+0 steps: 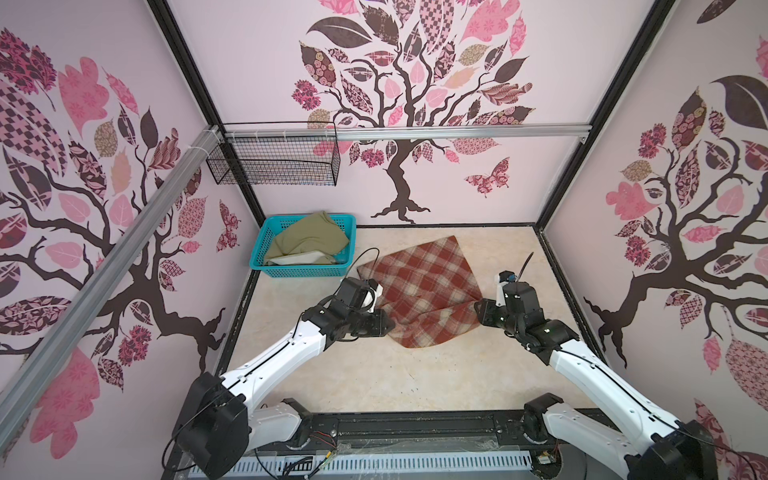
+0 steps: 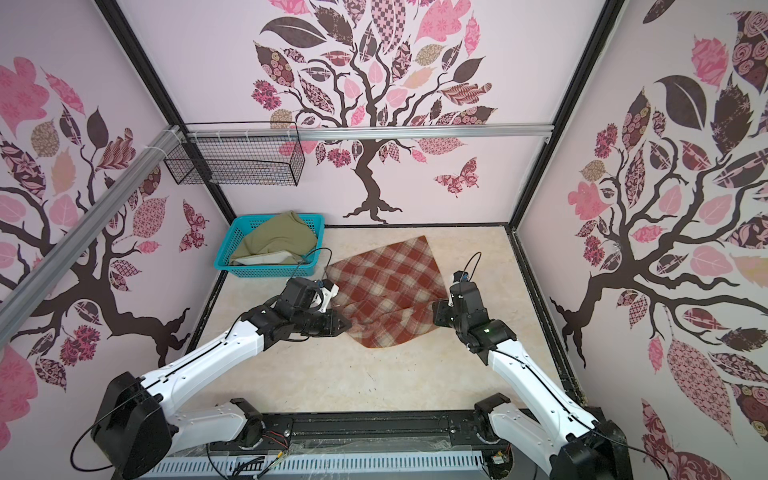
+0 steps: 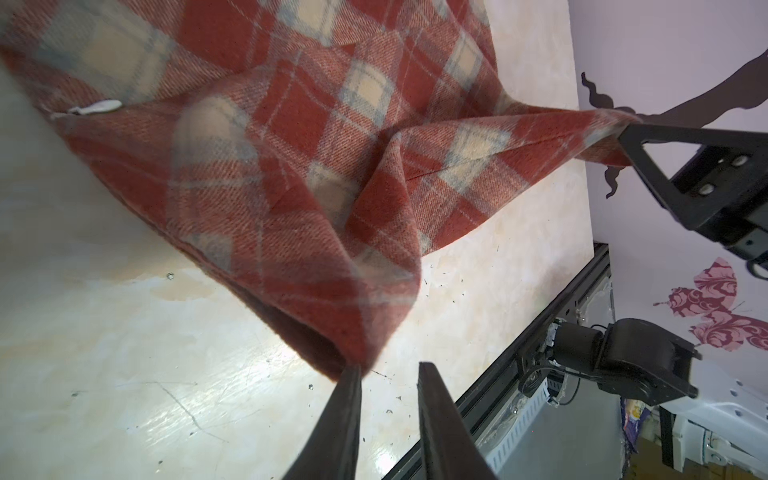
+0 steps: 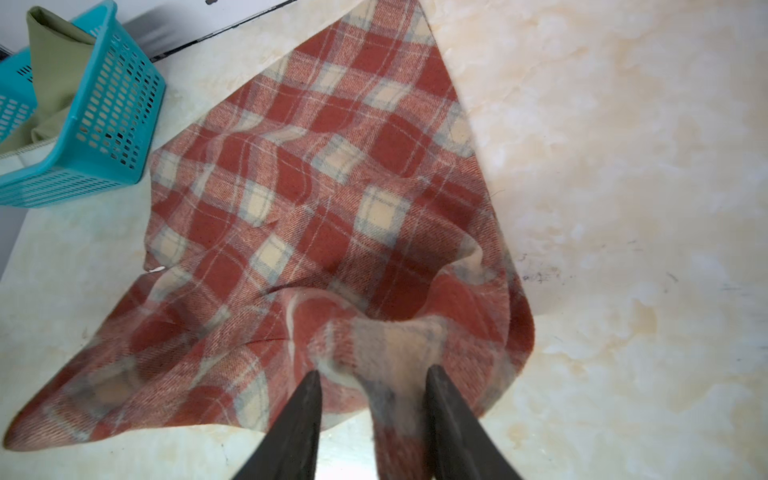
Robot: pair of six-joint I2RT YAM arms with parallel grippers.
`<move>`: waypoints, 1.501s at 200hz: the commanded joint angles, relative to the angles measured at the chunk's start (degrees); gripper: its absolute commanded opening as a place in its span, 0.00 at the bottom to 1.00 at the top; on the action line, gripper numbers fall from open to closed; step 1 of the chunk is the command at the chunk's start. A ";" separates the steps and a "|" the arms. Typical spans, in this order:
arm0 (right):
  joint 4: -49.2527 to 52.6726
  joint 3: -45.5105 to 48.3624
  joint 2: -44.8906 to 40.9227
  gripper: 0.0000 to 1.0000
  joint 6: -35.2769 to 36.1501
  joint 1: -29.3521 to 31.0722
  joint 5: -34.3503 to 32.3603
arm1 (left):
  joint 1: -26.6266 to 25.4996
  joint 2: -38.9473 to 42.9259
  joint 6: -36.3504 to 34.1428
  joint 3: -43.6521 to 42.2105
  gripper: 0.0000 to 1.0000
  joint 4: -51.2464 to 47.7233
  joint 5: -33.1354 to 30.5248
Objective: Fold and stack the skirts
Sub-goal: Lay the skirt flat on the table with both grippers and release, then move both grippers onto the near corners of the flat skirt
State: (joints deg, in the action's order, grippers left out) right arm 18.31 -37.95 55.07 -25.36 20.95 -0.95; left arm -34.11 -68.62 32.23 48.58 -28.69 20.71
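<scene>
The plaid skirt [image 1: 419, 286] is on the table [image 1: 365, 374], middle-ish toward the back and just beside the blue basket [image 1: 303, 271]. It's not flat at all: the near edge is bunched up and partly lifted off the table, with a ridge running across it.

The left gripper [image 3: 386, 368] sits at the near-left corner of the skirt. Its fingers [image 3: 345, 415] are parted a little and you can see bare table in the gap. The cloth's corner is just touching the tip of one finger, not pinched.

The right gripper [image 4: 374, 370] is at the near-right edge with its jaws a fair bit apart. A blurry fold of plaid hangs between them but doesn't fill the gap, so it looks loose rather than clamped.

The green skirt [image 1: 307, 243] is crumpled in the basket at the back-left corner. One end pokes over the rim, and some pale lining shows at the front.
</scene>
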 commanded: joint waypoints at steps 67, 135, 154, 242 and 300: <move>2.98 -3.76 -3.58 0.53 -1.68 2.29 2.72 | 0.13 -2.37 -3.92 5.87 0.32 -1.45 -10.98; -5.55 7.42 1.37 0.10 -6.28 3.04 7.96 | 2.16 -15.95 -3.89 6.33 0.29 9.81 -9.21; -6.21 8.02 4.76 0.00 -7.65 3.04 7.91 | 2.18 -19.41 -3.89 5.78 0.27 10.41 -8.86; -15.04 8.23 22.10 0.00 -11.14 2.07 5.39 | 2.33 -24.63 -0.07 3.49 0.26 12.32 -5.50; -19.48 3.85 32.72 0.00 -12.52 -1.18 6.97 | 0.03 -23.88 3.20 -2.18 0.26 14.31 -6.38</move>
State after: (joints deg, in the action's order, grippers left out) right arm -0.19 -31.94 82.96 -37.10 20.93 6.42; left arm -32.40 -93.41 33.58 48.51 -15.70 14.41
